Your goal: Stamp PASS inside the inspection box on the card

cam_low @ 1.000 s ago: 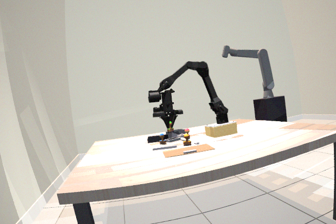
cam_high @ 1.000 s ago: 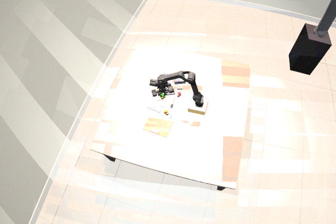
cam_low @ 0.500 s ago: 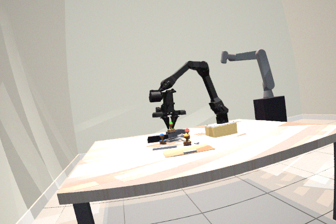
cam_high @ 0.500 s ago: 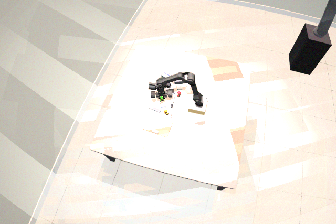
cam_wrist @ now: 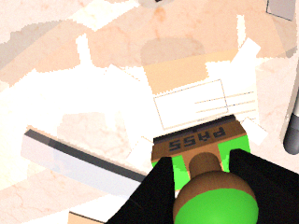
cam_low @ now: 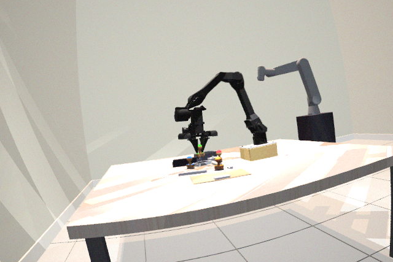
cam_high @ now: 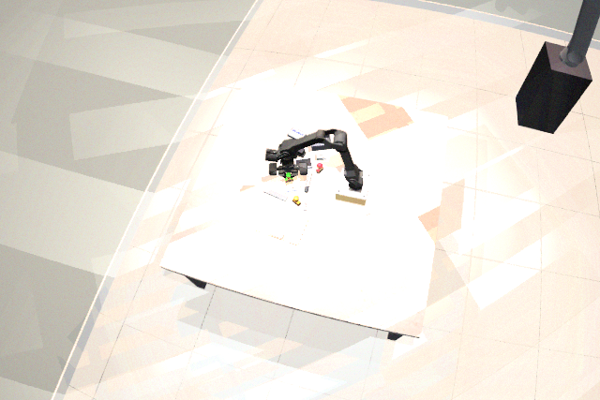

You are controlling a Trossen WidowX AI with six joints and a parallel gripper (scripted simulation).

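My gripper [cam_high: 289,173] [cam_low: 199,150] [cam_wrist: 201,162] is shut on the green-knobbed PASS stamp [cam_high: 289,177] [cam_low: 199,146] [cam_wrist: 198,139], which is upright with its lettering strip facing the wrist camera. The stamp hangs above the card [cam_wrist: 235,85]; its exact height is hard to tell. In the wrist view the inspection box [cam_wrist: 187,89] lies just beyond the stamp's dark lower edge, and its visible part looks blank. The stamp hides the near part of the card. The dark ink pad [cam_high: 304,162] lies behind the gripper in the top view. The stamp's inked face is hidden.
Other stamps stand nearby: red [cam_high: 319,167] [cam_low: 218,153], yellow [cam_high: 295,200] [cam_low: 218,162] and blue [cam_low: 190,161]. A marker [cam_high: 307,187] [cam_wrist: 293,133] lies right of the card, a long bar [cam_low: 192,173] [cam_wrist: 84,159] left. A tan board [cam_low: 236,175] lies toward the table's front.
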